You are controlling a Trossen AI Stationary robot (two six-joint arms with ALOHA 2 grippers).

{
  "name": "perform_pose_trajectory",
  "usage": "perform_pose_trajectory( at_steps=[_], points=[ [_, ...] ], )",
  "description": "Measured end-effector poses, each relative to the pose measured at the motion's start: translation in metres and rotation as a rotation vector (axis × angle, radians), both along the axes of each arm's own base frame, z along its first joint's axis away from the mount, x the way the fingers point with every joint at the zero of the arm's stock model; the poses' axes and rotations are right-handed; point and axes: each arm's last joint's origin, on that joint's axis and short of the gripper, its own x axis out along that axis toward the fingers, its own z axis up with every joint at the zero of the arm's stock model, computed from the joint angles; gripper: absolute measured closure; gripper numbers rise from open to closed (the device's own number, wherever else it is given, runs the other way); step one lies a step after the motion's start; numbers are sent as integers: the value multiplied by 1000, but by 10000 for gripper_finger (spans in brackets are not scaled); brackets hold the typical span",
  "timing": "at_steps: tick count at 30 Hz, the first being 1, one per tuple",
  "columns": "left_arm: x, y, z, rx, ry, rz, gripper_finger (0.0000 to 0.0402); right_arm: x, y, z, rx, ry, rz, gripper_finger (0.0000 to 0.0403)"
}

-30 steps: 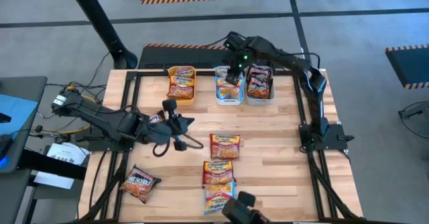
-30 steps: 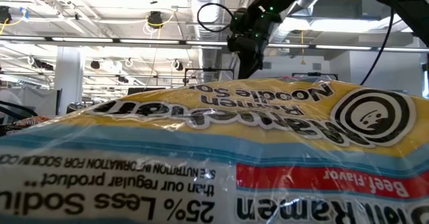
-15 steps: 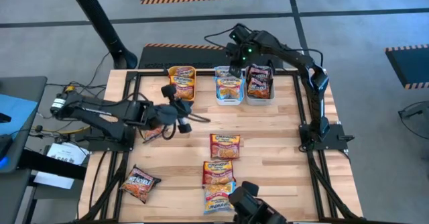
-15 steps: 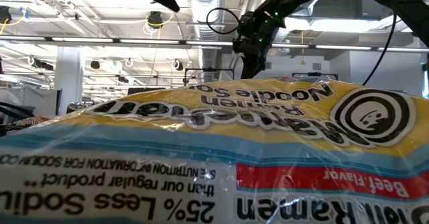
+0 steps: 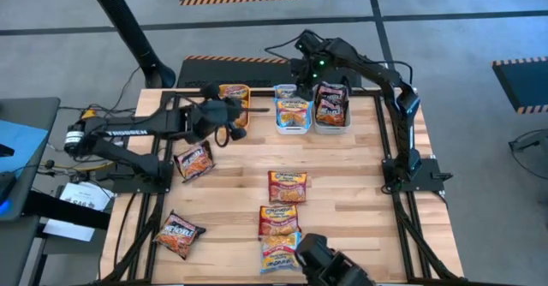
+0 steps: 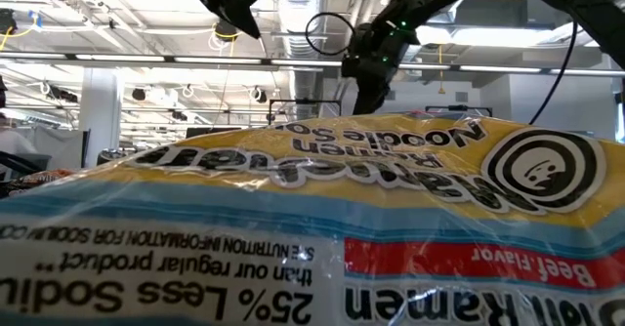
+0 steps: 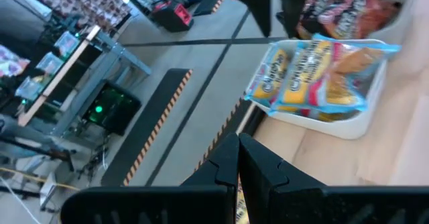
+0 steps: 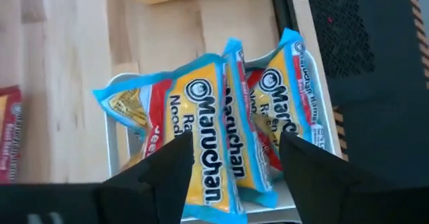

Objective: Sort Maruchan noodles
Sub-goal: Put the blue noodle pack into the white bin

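Right gripper (image 8: 231, 158) springs its jaws wide apart, and the blue-edged packet (image 8: 218, 140) now sits in the white bin (image 5: 293, 128) right beneath them. That one looks sorted! Left gripper (image 5: 229, 115) swings up beside the orange bin (image 5: 247, 126), jaws together and empty.

Open right pincer (image 8: 234, 160) above blue-edged noodle packets (image 8: 214, 127) in white bin (image 8: 115, 158).

1. Three bins stand in a row along the table's (image 5: 360, 192) far edge — the left bin (image 5: 232, 106), the middle bin (image 5: 292, 115), the right bin (image 5: 331, 106); each holds noodle packets.
2. The right gripper (image 5: 301, 82) hangs over the middle bin; the left gripper (image 5: 231, 125) is beside the left bin.
3. One packet (image 5: 193, 161) lies near the table's left side; another (image 5: 178, 234) at the near left corner.
4. Three packets (image 5: 282, 211) lie in a line down the middle — the nearest against the low camera.
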Motion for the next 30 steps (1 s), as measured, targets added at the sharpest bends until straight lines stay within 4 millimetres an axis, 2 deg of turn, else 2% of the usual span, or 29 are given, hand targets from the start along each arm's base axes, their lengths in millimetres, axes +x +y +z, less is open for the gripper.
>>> perform_pose_trajectory(
  at_steps=[3, 8, 18, 23, 27, 30],
  points=[
    [-1, 9, -1, -32, -8, -15, 401, -5, -5, -7, 35, 32, -16, 154],
    [-2, 17, -1, -67, -19, -48, 401, 3, -5, -29, 88, 99, -7, 154],
    [-2, 19, -1, -78, -33, -55, 401, 16, 6, -41, 115, 127, 30, 154],
    [-2, 18, -1, -79, -34, -55, 401, 26, 13, -57, 132, 180, 49, 154],
    [-2, 18, -1, -79, -32, -54, 401, 29, 16, -56, 96, 195, 52, 156],
    [-2, 18, -1, -80, -30, -54, 401, 31, 19, -56, 85, 207, 52, 174]
  ],
)
